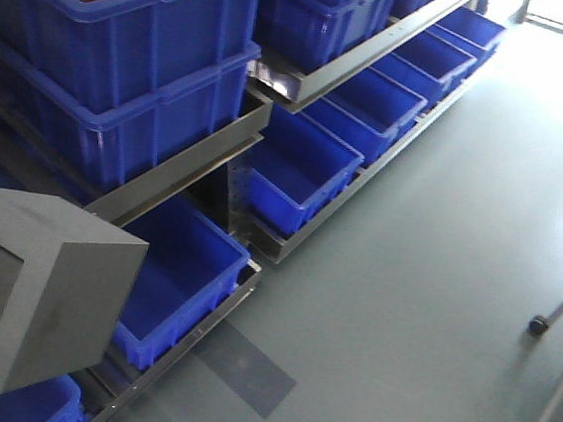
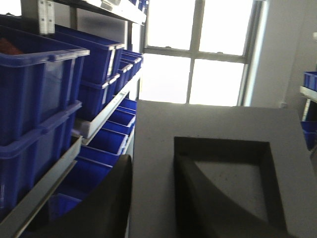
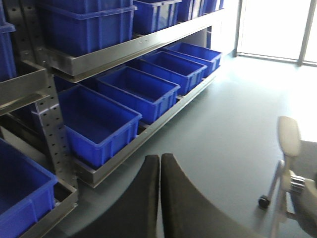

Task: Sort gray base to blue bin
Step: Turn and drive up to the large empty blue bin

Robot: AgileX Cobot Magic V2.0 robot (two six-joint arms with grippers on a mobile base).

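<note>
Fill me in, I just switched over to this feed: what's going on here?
The left claw is shut on the gray base, with one finger inside its square recess and the other against the outer wall. The block is held up in front of the rack of blue totes, close to the low blue bin on the bottom shelf, and is not in any bin yet. The right claw is shut and holds nothing.

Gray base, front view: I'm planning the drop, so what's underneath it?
The gray base hangs over the lowest rack level. An empty-looking blue bin shows beside it, and a second bin peeks out beneath. The base covers much of that second bin.
</note>
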